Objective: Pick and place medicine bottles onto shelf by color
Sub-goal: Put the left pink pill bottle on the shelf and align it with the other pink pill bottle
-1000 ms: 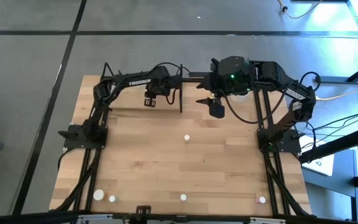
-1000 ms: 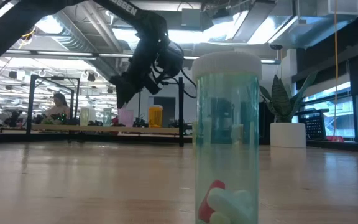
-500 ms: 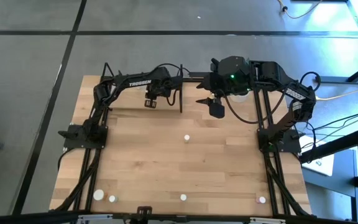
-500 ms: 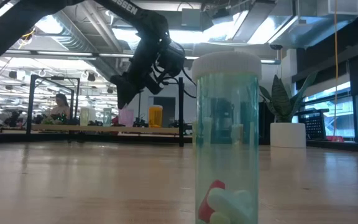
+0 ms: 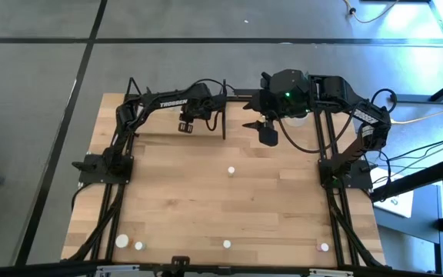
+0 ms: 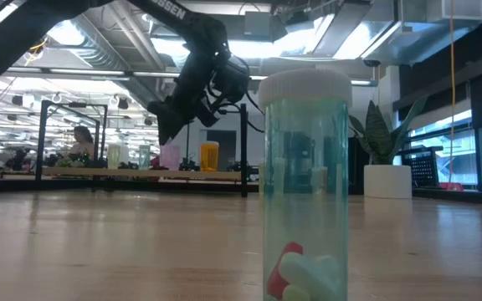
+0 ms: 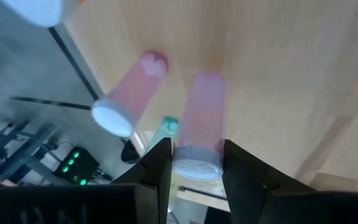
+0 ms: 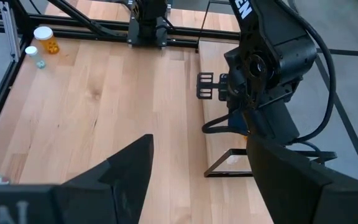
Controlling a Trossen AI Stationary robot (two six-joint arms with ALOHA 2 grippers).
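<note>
My left gripper [image 5: 184, 125] reaches slanting down over the shelf [image 7: 278, 68] at the table's far left and is shut on a pink bottle [image 7: 201, 118]. A second pink bottle [image 7: 129, 93] stands beside it on the shelf board, with a green one [image 7: 166, 127] behind. In the low view an orange bottle [image 6: 210, 156] also stands there. My right gripper [image 5: 268, 135] hangs open and high over the far middle, holding nothing. Loose bottles stand on the table: one mid-table [image 5: 231, 170] and several along the near edge [image 5: 226, 244]. My left gripper pinches the pink bottle between its two fingers at the top end, by the white cap [image 7: 196, 167]. The fingers [image 7: 159, 163] come slanting down from the near side. The bottle stands upright, its base [image 7: 207, 78] at the shelf board.
The shelf's black upright bar [image 5: 224, 117] stands between the two grippers. A white plant pot [image 6: 387, 181] sits off the table, in the room behind, at the right of the low view. Black frame rails [image 5: 114, 185] run along both sides of the table. A green-tinted bottle [image 6: 305, 184] stands at the near edge.
</note>
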